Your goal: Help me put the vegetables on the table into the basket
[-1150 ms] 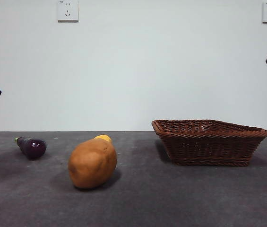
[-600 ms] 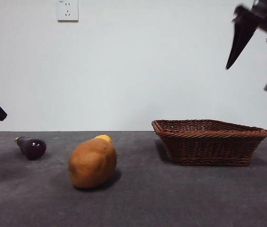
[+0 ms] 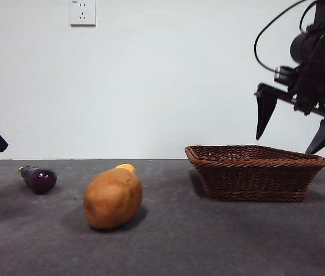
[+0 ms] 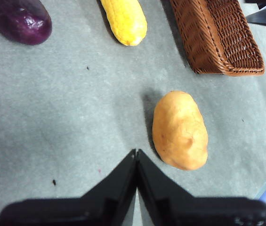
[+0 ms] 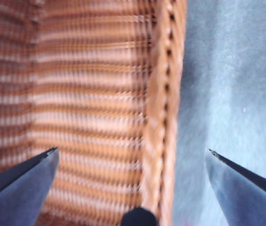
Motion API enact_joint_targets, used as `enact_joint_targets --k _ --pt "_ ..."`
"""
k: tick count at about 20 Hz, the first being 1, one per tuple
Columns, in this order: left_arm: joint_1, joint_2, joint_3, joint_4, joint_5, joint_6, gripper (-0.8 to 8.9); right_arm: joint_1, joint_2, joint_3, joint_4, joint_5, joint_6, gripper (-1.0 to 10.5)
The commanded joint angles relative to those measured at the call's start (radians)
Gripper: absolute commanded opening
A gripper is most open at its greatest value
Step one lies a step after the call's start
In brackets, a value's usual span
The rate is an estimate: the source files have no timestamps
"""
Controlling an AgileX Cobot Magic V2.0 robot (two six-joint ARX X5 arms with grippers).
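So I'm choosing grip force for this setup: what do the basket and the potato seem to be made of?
The basket looks like woven wicker, dark brown and matte: crossing strands and a braided rim show, with gaps between the weave. The potato has dull orange-brown skin with shallow dimples and no shine; whether it is real or a plastic or foam model cannot be told from the pictures.

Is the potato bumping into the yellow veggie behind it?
Apart. The left wrist view shows bare grey table between the potato and the yellow vegetable.
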Motion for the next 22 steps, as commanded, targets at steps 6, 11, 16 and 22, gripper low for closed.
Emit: enact_joint_targets --k 6,11,16,22 --pt "-0.002 0.004 -0.002 0.0 0.0 0.015 -0.03 0.0 0.079 0.008 -0.029 0.004 -0.04 2.5" --pt "-0.003 0.004 0.008 -0.006 0.008 0.003 -0.04 -0.002 0.098 0.009 -0.036 0.005 -0.055 -0.1" --pt "-0.017 0.03 0.198 -0.172 0.0 0.016 -0.05 -0.008 0.097 0.013 -0.05 0.004 -0.057 -0.1" --pt "-0.176 0.281 0.595 -0.451 -0.265 0.039 -0.05 -0.014 -0.002 0.013 -0.067 0.003 -0.057 -0.1"
